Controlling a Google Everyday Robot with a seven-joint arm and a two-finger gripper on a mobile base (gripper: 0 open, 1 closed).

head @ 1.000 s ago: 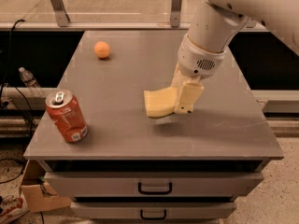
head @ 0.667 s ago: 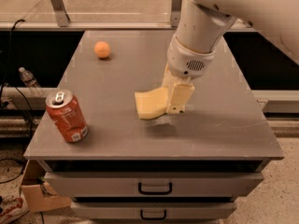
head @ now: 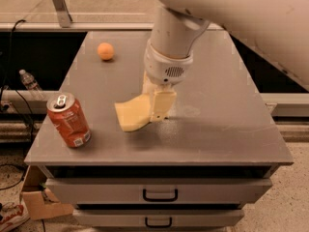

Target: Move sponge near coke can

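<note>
Pale yellow foam sponge (head: 131,113), clamped at one end by my cream two-finger gripper (head: 158,105) over the middle of the grey bench (head: 227,134); I judge a low carry toward the red aluminium coke can (head: 69,120) by the front-left corner best, stopping short of contact.

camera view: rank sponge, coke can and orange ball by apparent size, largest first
1-2. coke can and sponge look alike; the gripper, above the table centre, grips and partly hides the sponge.
3. orange ball, smallest, though farthest back.

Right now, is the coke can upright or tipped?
Upright: the coke can stands top up. The hand, to its right, grips the sponge.
</note>
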